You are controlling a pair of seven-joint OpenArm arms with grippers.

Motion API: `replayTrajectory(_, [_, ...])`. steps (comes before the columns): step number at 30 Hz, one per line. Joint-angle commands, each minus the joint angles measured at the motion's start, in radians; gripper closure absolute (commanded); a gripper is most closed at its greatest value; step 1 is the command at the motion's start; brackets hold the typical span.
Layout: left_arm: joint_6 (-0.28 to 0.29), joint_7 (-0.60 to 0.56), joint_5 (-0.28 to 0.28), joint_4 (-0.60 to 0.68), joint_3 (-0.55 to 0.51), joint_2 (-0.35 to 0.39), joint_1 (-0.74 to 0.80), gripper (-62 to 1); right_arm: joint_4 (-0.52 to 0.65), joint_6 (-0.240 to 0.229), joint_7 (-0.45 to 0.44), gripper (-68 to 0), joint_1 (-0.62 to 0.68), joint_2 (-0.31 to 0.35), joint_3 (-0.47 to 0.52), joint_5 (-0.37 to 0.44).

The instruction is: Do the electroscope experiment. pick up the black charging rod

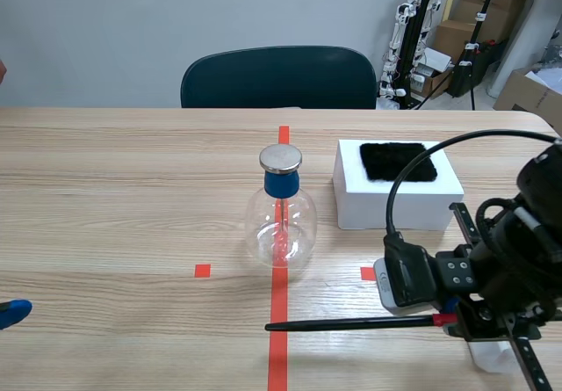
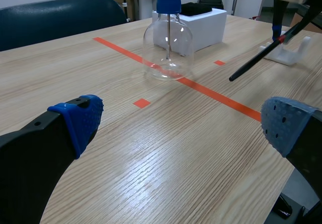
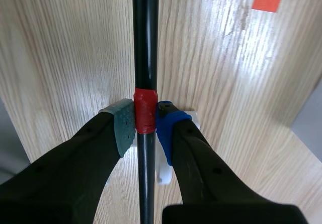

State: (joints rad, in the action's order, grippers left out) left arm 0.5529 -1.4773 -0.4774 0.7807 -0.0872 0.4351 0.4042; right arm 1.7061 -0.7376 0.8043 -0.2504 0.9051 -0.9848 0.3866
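My right tool gripped the black charging rod at its red band; I judged a slow, level lift safest.

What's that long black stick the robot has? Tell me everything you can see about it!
The black rod is long, thin, straight and smooth, perhaps plastic, with a red band wrapped near one end. The right gripper is shut on that band, one pad on each side. The rod lies almost level, seemingly just above the table, its free tip over the orange-red tape line. A small white stand sits below the gripped end.
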Motion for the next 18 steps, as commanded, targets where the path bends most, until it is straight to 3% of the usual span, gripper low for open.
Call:
replayTrajectory(1, [0.003,-0.014,0.013,0.015,-0.003,0.003,-0.001,-62.3,0.043,-0.008,-0.003,-0.2,0.037,0.034,0.054,0.004])
replayTrajectory(7, [0.010,-0.013,0.012,0.015,-0.004,0.003,-0.003,-62.3,0.174,-0.008,-0.045,-0.2,0.216,0.105,0.257,-0.018])
replayTrajectory(13, [0.018,-0.007,0.012,0.015,-0.004,0.006,-0.003,-62.3,0.248,-0.008,-0.198,-0.2,0.443,0.125,0.546,-0.071])
replayTrajectory(18, [0.018,-0.007,0.013,0.015,-0.004,0.006,-0.003,-62.3,0.267,-0.008,-0.404,-0.2,0.630,0.090,0.797,-0.151])
